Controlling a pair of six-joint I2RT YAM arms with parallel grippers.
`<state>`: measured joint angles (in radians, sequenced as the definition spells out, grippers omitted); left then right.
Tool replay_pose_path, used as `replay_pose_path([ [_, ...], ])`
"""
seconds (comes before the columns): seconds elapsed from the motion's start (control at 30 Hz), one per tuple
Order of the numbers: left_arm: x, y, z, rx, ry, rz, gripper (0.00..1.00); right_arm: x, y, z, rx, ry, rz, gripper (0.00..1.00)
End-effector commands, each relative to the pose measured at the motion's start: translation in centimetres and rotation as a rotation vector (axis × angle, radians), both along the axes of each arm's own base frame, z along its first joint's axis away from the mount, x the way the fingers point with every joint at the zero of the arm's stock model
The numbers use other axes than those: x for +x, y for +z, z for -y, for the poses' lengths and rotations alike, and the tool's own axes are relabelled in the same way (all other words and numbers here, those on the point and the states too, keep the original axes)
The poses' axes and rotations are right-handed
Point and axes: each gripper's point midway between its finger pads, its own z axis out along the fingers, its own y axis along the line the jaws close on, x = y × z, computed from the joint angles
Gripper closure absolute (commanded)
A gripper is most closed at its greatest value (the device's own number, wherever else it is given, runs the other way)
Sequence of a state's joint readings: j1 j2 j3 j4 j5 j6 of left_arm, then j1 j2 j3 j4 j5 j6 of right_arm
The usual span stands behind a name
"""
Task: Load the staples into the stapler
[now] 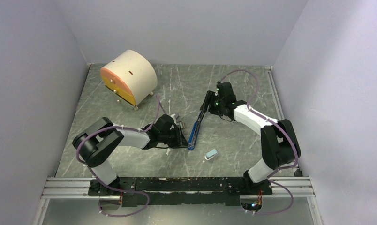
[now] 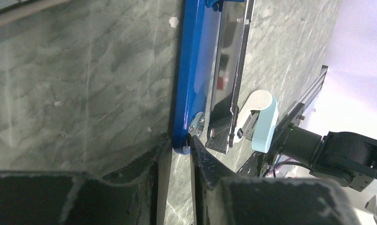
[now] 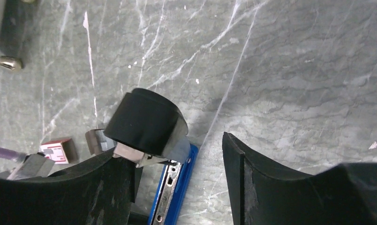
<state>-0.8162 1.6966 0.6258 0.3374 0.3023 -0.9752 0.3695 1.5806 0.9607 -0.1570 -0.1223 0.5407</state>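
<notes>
Left hand: I see it slightly apart, at the end of the long blue-and-black stapler.
Right hand: wide apart, clamping nothing, beside its black top.

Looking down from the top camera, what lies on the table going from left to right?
A round cream box with an orange front → the blue stapler → a small light-blue and white piece.

Glossy blue stapler — mirror-bright metal inside, matt grey veined table
</notes>
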Motion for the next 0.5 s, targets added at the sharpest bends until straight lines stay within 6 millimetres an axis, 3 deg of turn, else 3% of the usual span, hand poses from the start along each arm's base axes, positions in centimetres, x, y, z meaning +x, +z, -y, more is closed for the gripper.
replay_pose_path([
  [0.0, 0.0, -2.0, -2.7, 0.14, 0.054, -0.011, 0.71, -0.2, -0.1, -0.5, -0.079, -0.006, -0.003, 0.37],
  [0.27, 0.5, -1.2, -2.9, 0.153, 0.061, 0.028, 0.65, -0.8, 0.2, -1.1, -0.252, -0.071, 0.028, 0.29],
  [0.47, 1.1, -0.5, -3.7, 0.189, 0.082, 0.068, 0.6, -2.5, 0.0, -1.9, -0.312, -0.118, 0.029, 0.27],
])
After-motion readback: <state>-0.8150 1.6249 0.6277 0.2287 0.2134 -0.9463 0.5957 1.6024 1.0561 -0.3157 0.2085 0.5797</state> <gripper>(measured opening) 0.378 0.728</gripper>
